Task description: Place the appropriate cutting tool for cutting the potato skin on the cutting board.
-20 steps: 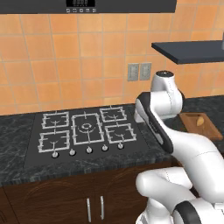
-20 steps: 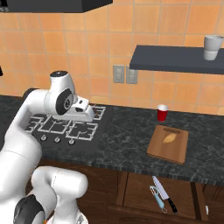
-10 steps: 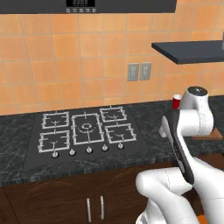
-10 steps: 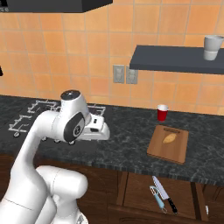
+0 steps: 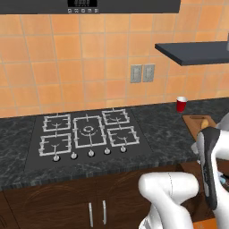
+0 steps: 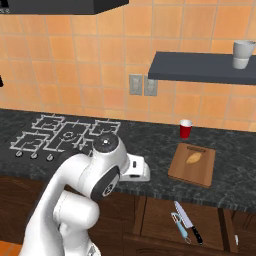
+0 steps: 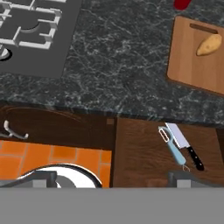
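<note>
Hand (image 6: pixel 142 170) sits at the end of the white arm, over the front edge of the dark marbled worktop (image 7: pixel 118 70), camera looking down; its dark finger tips barely show at the bottom of the hand view, cannot tell how wide they stand, nothing seen between them. Below and ahead in the hand view is an open brown wooden drawer (image 7: pixel 166 153) under the worktop, holding the small peeler with pale curved head and light-blue handle (image 7: pixel 172 146) and, touching or just beside it, a straight silvery knife with black handle (image 7: pixel 186 146). Same pair seen in the right base view: peeler (image 6: pixel 180 226), knife (image 6: pixel 188 221). Rectangular brown wooden cutting board (image 7: pixel 197 54) lies on the worktop near its front edge, above the drawer, with the small yellowish-tan oval potato (image 7: pixel 208 44) on it, toward the far side; board (image 6: pixel 193 164) and potato (image 6: pixel 194 158) also in the right base view. Risks, as a judgement: the two tools lie so close that the fingers could close on the knife or on both, or nudge the peeler sideways; the peeler is flat and thin, so it may slip; reaching down into the drawer, the arm could clip the worktop edge or the drawer front; a drop on the board could land on the potato and roll it. Around: small red cup (image 6: pixel 185 128) behind the board, gas hob with white grates (image 5: pixel 87 134), orange tiled wall, wall sockets (image 5: pixel 142 73), dark shelf (image 6: pixel 200 67) with a grey-white mug (image 6: pixel 243 54), orange floor tiles.
</note>
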Controlling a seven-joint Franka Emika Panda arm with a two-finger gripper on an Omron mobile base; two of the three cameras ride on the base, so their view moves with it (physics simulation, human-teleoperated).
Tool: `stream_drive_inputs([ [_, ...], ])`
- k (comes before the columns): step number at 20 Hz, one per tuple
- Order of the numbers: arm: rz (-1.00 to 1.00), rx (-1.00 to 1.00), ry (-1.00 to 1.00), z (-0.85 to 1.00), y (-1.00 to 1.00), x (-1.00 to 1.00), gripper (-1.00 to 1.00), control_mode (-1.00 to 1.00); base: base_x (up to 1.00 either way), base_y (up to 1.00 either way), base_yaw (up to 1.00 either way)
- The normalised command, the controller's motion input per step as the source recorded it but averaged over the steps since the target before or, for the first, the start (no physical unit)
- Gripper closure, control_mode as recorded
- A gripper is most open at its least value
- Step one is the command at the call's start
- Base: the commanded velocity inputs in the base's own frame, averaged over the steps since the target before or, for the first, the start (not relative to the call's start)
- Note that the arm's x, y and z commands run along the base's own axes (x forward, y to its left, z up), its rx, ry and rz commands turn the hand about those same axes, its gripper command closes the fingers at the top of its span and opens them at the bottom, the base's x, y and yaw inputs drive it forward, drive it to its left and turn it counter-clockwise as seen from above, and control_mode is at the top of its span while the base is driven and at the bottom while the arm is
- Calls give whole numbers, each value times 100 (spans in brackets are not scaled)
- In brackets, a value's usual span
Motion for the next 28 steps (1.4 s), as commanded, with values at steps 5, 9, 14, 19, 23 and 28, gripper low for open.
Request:
stream_drive_inputs([
  [5,2,6,0,-12,-70,31,-100,-100,0,0,0],
  [9,3,13,3,-10,-100,22,-100,-100,0,0,0],
  [14,8,12,0,-7,-100,0,-100,-100,0,0,0],
  [19,1,-2,2,-17,-19,0,-100,-100,0,0,0],
  [23,0,-12,15,-65,-8,0,-100,-100,0,0,0],
  [28,0,-9,9,-40,-3,0,-100,-100,0,0,0],
])
